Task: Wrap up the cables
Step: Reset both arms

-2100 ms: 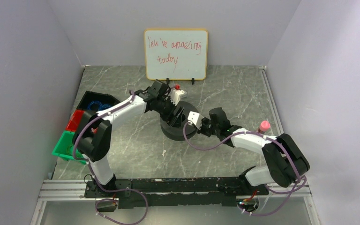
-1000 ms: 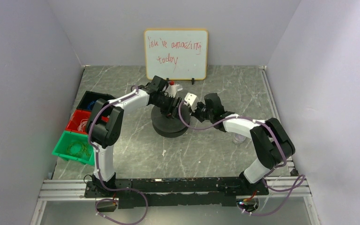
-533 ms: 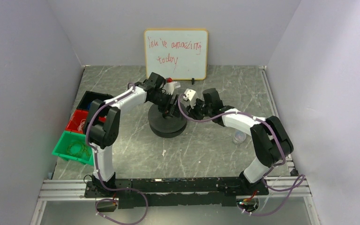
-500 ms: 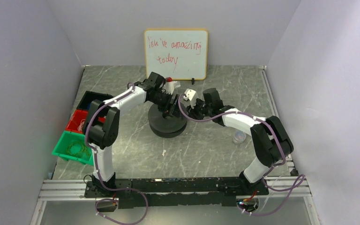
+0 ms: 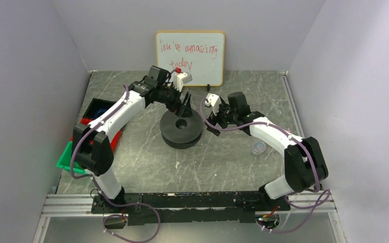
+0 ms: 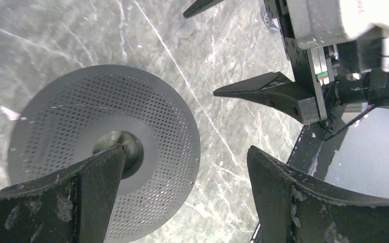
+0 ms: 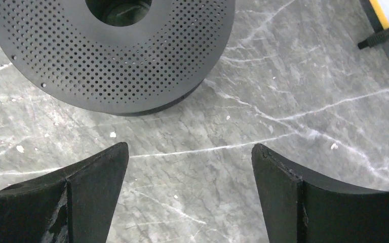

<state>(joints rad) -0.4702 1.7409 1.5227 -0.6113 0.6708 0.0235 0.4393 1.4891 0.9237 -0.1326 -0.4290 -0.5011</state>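
we see the left gripper released above the spool at 12 o'clock, and the right gripper released at its 3 o'clock.

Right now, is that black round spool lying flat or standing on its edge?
Lying flat: the spool rests on the table with its perforated disc and centre hole facing up, as both wrist views show.
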